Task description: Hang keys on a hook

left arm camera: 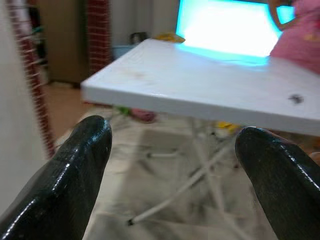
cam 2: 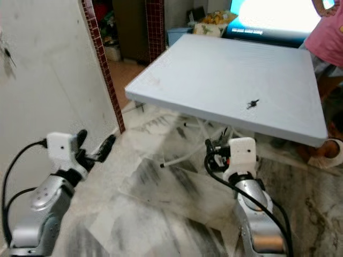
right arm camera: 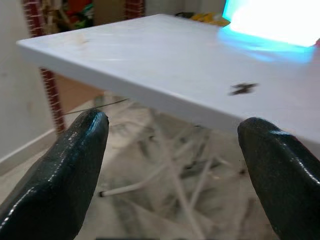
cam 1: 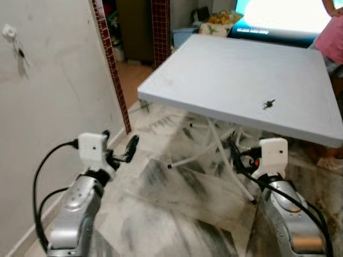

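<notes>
White counter (cam 1: 225, 75) is slick, so the open right tool (right arm camera: 170, 165) might just skid those tiny keys (cam 1: 268, 104) off.

keys (cam 1: 269, 104) on white table (cam 1: 225, 69), hook (cam 1: 9, 32) on wall, l gripper (cam 1: 119, 145) fingers apart

Head views downward; wrist views level toward shared table (cam 1: 225, 69).
</notes>
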Controlling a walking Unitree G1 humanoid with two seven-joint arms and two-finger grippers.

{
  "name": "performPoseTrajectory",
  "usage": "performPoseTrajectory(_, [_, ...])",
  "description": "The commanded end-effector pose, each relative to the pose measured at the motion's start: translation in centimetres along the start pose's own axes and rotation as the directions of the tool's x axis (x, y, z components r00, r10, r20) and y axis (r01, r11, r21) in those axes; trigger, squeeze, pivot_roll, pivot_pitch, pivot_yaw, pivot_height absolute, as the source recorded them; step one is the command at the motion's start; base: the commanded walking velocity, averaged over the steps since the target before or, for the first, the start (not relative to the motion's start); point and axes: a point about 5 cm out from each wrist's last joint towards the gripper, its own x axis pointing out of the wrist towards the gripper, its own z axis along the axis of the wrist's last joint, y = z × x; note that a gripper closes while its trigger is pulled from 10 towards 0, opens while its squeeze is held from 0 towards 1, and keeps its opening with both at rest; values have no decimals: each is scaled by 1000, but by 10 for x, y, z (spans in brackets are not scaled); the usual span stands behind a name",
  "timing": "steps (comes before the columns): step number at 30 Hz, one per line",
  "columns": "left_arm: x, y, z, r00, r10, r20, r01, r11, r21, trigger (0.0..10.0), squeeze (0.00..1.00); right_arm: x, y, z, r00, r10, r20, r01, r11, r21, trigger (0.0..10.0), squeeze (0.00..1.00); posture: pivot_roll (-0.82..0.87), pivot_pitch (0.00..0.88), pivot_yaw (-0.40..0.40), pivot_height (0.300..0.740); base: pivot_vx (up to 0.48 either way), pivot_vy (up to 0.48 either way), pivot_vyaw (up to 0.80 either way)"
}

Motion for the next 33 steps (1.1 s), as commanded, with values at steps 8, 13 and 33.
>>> performPoseTrajectory(8, [-2, 8, 1, 1000, 20, -2, -20, 1000, 4, 10000, 0, 1, 0, 5, 1000, 4, 10, -3, 1000, -6, 10000, 0, -13, 0, 24, 740, 0, -394, 0])
performPoseTrajectory(13, [-1, 11, 4, 1000, 23, 5, -23, 1000, 7, 10000, 0, 1, 0, 5, 1000, 4, 10, -4, 1000, -7, 10000, 0, -13, 0, 24, 740, 0, 0, 0])
performPoseTrajectory(33, [3, 14, 10, 1000, -7, 16, 7, 1000, 25, 10000, 0, 1, 4, 5, 1000, 2, 11, -2, 1000, -12, 10000, 0, -11, 0, 37, 740, 29, 180, 0])
